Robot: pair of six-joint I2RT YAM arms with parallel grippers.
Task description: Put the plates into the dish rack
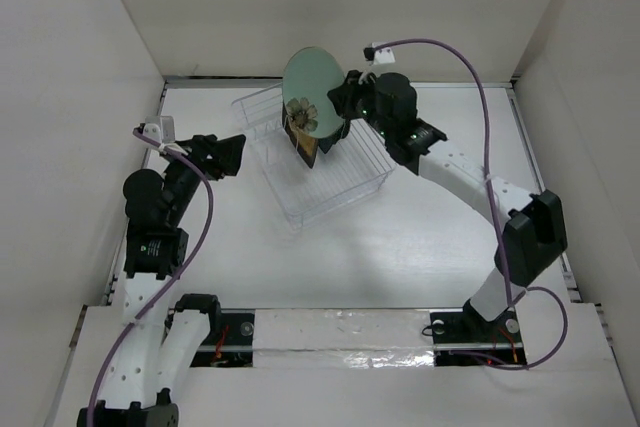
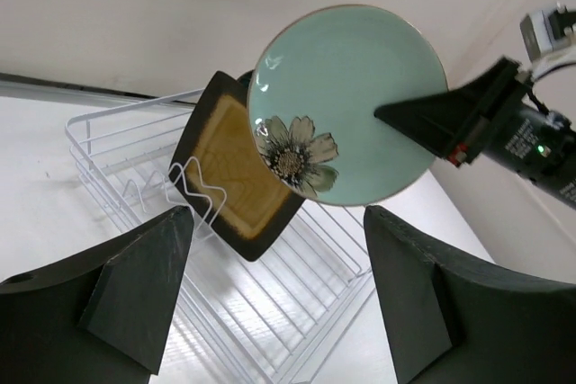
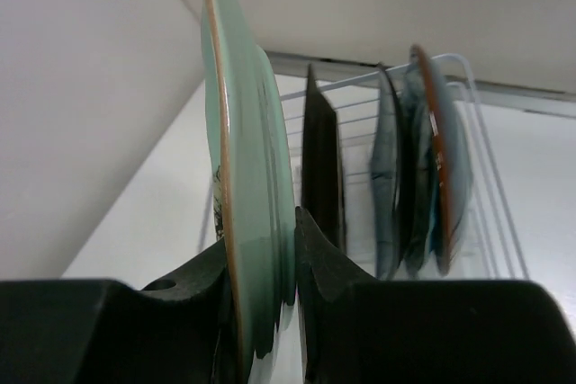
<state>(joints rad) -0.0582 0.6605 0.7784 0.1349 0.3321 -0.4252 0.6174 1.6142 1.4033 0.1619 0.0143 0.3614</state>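
My right gripper [image 1: 345, 97] is shut on the rim of the round pale mint green plate [image 1: 312, 90], which has a flower print, and holds it upright above the clear dish rack [image 1: 355, 187]. The plate also shows in the left wrist view [image 2: 346, 101] and edge-on in the right wrist view [image 3: 247, 177]. The square mustard-yellow plate [image 2: 236, 168] stands in the rack just behind it. Three dark teal plates [image 3: 414, 159] stand further back in the rack. My left gripper [image 2: 279, 294] is open and empty, left of the rack, pointing at it.
White walls close in the table on the left, back and right. The right arm [image 1: 470, 182] reaches diagonally across the right half of the table. The near part of the rack holds no plates.
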